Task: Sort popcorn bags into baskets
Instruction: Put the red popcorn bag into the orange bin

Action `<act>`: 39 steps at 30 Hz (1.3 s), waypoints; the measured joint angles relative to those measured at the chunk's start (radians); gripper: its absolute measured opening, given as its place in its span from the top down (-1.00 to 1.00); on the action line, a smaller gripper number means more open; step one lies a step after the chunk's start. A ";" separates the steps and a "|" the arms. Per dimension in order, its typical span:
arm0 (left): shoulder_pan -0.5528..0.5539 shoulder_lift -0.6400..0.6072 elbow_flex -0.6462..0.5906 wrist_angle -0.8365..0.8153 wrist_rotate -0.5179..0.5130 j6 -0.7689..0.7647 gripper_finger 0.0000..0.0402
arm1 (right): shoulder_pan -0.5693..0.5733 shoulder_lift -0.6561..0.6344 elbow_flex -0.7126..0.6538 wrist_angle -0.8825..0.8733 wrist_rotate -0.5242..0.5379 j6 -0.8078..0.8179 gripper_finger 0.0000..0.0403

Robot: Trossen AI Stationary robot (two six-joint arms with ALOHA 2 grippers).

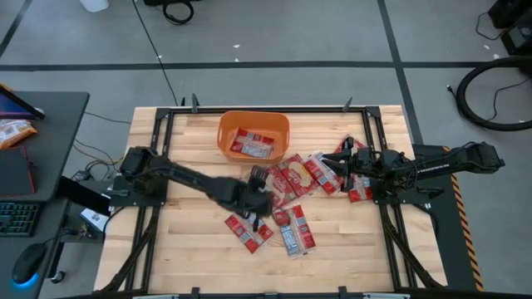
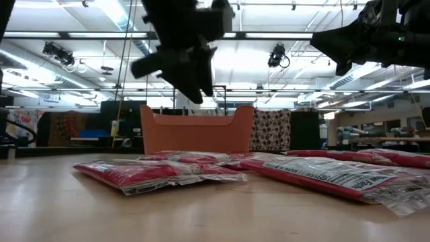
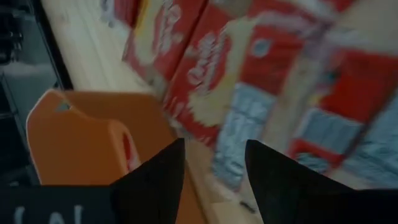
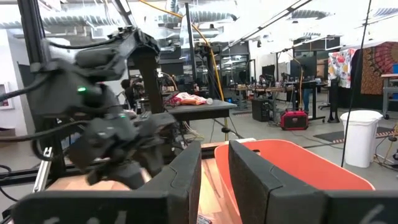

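The orange tub (image 1: 226,126) stands near the table's far edge, with one red packet (image 1: 252,144) lying flat inside it. More red popcorn packets (image 1: 306,176) lie spread over the table's middle, and others (image 1: 293,230) lie flat closer to the near edge. My left gripper (image 1: 259,184) hovers open above the packets just near of the tub, raised clear of the table in the low view (image 2: 191,70). Its wrist view shows empty fingers (image 3: 214,168) over packets (image 3: 249,81) and the tub (image 3: 81,137). My right gripper (image 1: 342,162) is held high (image 2: 339,47) right of the tub, open and empty (image 4: 216,171).
A packet (image 1: 359,188) lies under the right arm's wrist. Bare wood (image 1: 191,224) stretches across the table's left and near parts. A dark metal frame (image 1: 166,124) runs along the table's sides. A desk with a keyboard (image 1: 17,220) stands off to the left.
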 joint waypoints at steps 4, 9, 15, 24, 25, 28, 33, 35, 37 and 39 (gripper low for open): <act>-0.079 0.000 0.000 -0.023 0.074 -0.051 0.14 | 0.000 0.000 0.000 0.000 0.000 -0.003 0.57; -0.150 0.000 0.000 -0.080 0.299 -0.176 0.14 | 0.000 0.000 0.000 0.000 0.000 -0.004 0.57; -0.212 0.026 0.000 -0.100 0.413 -0.340 0.14 | 0.000 0.000 0.000 0.000 0.000 0.002 0.57; -0.294 0.140 -0.002 -0.096 0.326 -0.373 0.14 | 0.000 0.001 0.000 0.019 0.018 -0.017 0.57; -0.298 0.148 -0.002 -0.094 0.321 -0.381 0.14 | 0.000 0.001 0.000 0.027 0.024 -0.025 0.57; -0.313 0.174 -0.002 -0.102 0.284 -0.396 0.14 | 0.000 0.001 0.000 0.041 0.026 -0.044 0.57; -0.334 0.212 0.000 -0.129 0.180 -0.430 0.14 | 0.000 0.001 0.000 0.042 0.026 -0.057 0.57; -0.337 0.216 0.000 -0.133 0.156 -0.443 0.14 | 0.000 0.001 0.000 0.045 0.026 -0.063 0.57; -0.338 0.220 0.000 -0.134 0.128 -0.466 0.14 | 0.000 0.001 0.000 0.050 0.026 -0.066 0.57; -0.337 0.222 0.000 -0.135 0.107 -0.493 0.15 | 0.000 0.001 0.000 0.057 0.026 -0.081 0.57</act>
